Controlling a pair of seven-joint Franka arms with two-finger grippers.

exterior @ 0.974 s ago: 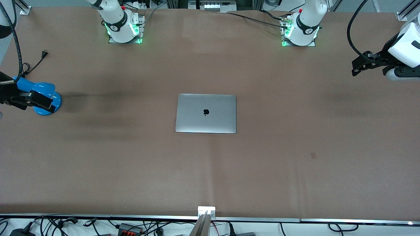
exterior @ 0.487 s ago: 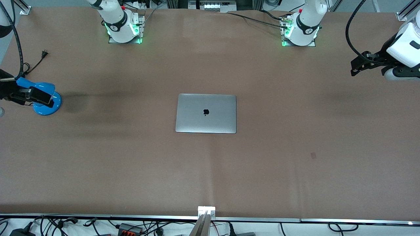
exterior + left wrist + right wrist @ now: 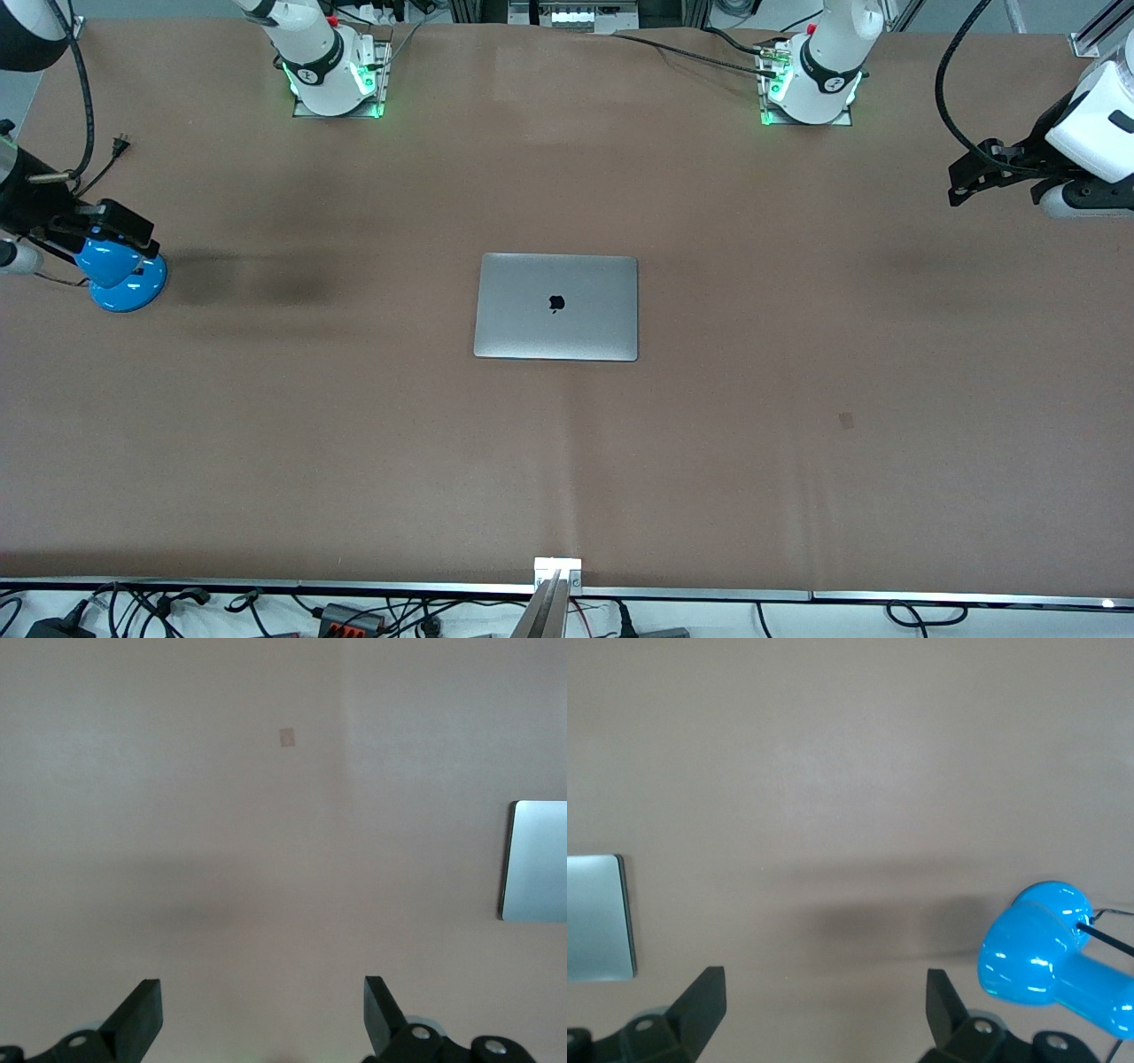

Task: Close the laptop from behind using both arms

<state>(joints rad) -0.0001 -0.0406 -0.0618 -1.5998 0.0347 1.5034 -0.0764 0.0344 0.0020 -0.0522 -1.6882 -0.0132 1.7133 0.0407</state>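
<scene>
The laptop (image 3: 556, 307) lies shut and flat in the middle of the table, silver lid up with the black logo showing. One of its corners shows in the left wrist view (image 3: 536, 859) and in the right wrist view (image 3: 598, 917). My left gripper (image 3: 964, 184) hangs open in the air over the left arm's end of the table, well away from the laptop. In its wrist view the left gripper (image 3: 261, 1014) holds nothing, with bare table between its fingers. My right gripper (image 3: 124, 232) hovers open over the blue lamp at the right arm's end. Its wrist view shows the right gripper (image 3: 824, 1005) with nothing in it.
A blue desk lamp (image 3: 120, 275) stands at the right arm's end, and it also shows in the right wrist view (image 3: 1045, 957). A loose power plug (image 3: 120, 142) lies near it. The arm bases (image 3: 332, 80) (image 3: 811, 89) stand along one long edge. A small mark (image 3: 846, 420) dots the brown table.
My right gripper has swung over the blue lamp toward the robots' side of the table. The left gripper has hardly shifted. The laptop has stayed still and shut.
</scene>
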